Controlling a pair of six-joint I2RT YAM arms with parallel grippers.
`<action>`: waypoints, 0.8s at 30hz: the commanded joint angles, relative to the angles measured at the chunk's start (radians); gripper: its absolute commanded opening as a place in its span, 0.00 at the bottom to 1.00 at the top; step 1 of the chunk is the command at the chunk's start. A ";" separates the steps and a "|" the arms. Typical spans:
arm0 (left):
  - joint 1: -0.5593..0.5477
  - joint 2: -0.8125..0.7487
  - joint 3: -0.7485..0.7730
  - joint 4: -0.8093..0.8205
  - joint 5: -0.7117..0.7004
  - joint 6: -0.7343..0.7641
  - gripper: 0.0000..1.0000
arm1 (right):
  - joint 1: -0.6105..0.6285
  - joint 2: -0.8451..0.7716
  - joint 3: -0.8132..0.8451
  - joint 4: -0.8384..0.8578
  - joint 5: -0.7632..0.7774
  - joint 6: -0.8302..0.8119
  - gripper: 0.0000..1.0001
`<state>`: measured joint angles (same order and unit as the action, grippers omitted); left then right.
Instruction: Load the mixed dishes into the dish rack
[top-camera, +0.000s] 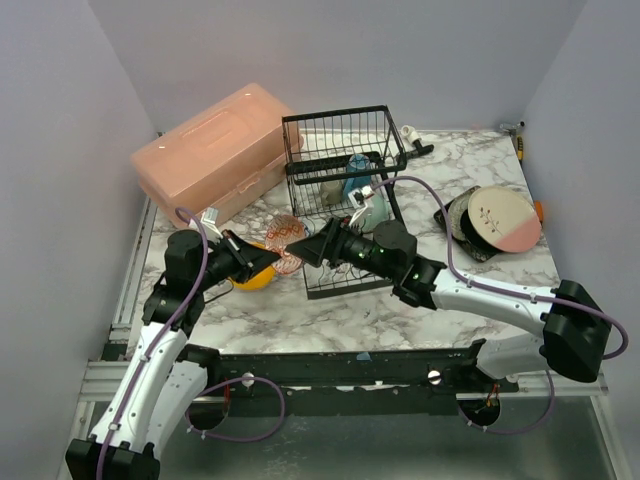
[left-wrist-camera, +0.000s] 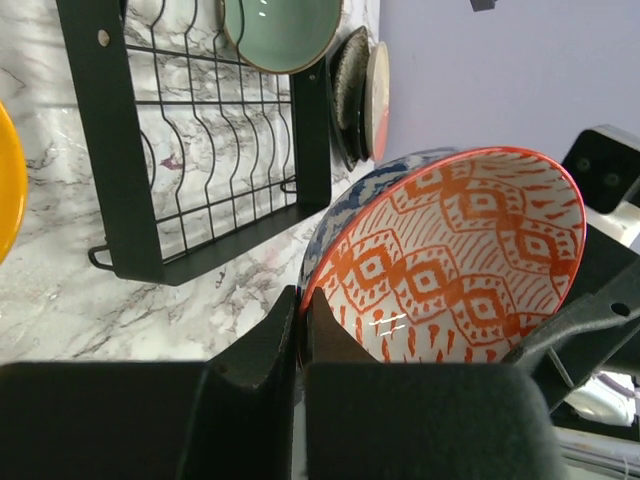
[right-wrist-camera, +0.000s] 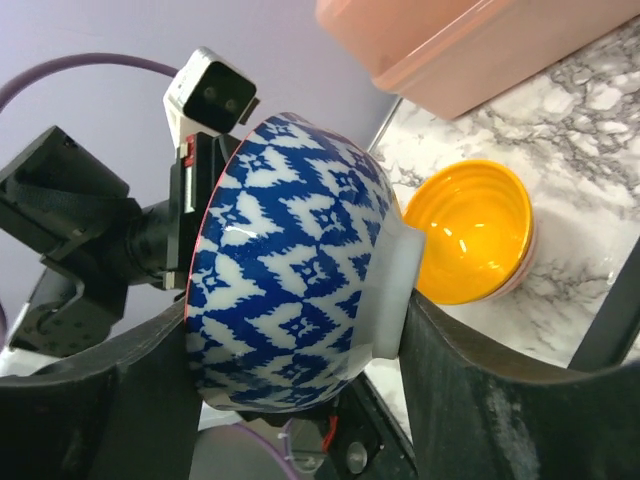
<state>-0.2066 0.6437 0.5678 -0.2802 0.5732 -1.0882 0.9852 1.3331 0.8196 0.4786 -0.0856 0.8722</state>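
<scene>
A bowl (top-camera: 285, 238), red-patterned inside (left-wrist-camera: 460, 260) and blue-patterned outside (right-wrist-camera: 290, 270), hangs on its side above the table left of the dish rack (top-camera: 345, 170). My left gripper (left-wrist-camera: 302, 300) is shut on its rim, one finger inside and one outside. My right gripper (right-wrist-camera: 297, 330) spans the bowl from rim to foot, its fingers against both. In the top view the grippers meet at the bowl, left (top-camera: 262, 258) and right (top-camera: 310, 250). A mint green bowl (top-camera: 375, 210) stands in the rack. A yellow bowl (top-camera: 255, 280) lies on the table under the left gripper.
The salmon-pink box (top-camera: 210, 150) stands at the back left. A pink-cream plate on a dark plate (top-camera: 495, 220) lies right of the rack. The rack's low plate slots (left-wrist-camera: 125, 190) lie close beside the held bowl. Walls close in on the left, back and right.
</scene>
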 joint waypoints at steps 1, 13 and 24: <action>-0.005 0.007 0.029 0.002 0.012 0.046 0.00 | 0.029 0.021 0.041 -0.040 0.043 0.002 0.28; -0.005 -0.005 0.169 -0.267 -0.145 0.316 0.86 | 0.030 -0.022 0.011 -0.135 0.235 0.065 0.00; -0.005 -0.084 0.286 -0.428 -0.382 0.596 0.98 | 0.013 -0.056 0.046 -0.388 0.487 -0.030 0.00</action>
<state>-0.2108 0.6109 0.8421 -0.6411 0.2996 -0.6266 1.0080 1.3136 0.8173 0.1894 0.2432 0.8951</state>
